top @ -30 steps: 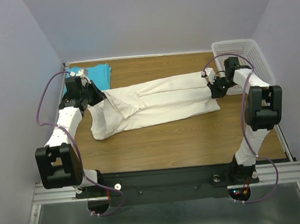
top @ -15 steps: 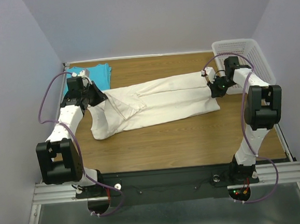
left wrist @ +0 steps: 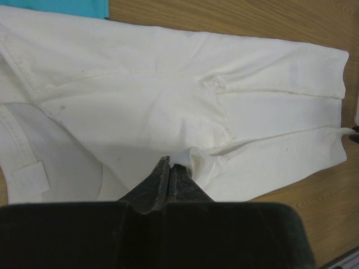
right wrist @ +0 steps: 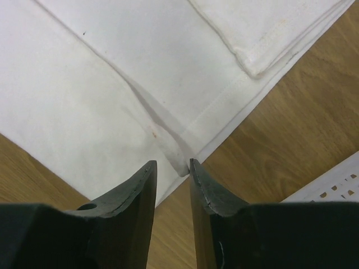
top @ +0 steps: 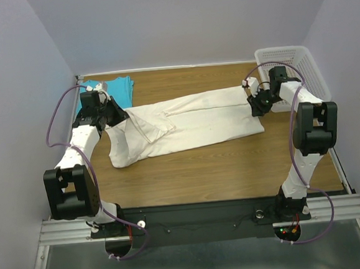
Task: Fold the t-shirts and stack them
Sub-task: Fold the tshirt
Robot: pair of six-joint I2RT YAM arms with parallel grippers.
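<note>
My left pincer point(left wrist: 170, 165) pinched shut on the cream shirt point(left wrist: 168, 95), my right pincer point(right wrist: 173, 165) slightly parted astride that shirt's edge, holding nothing, both grips legible only from the wrists, overhead shows the blue shirt point(top: 120, 89) behind it.

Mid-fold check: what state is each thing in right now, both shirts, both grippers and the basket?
cream t-shirt: folded into a long strip, flat across the table, left end pinched.
turquoise t-shirt: lying flat at the far left corner, not gripped.
left gripper: shut on the cream t-shirt.
right gripper: open, the shirt's right edge between its tips, unclamped.
basket: upright at the far right corner.
</note>
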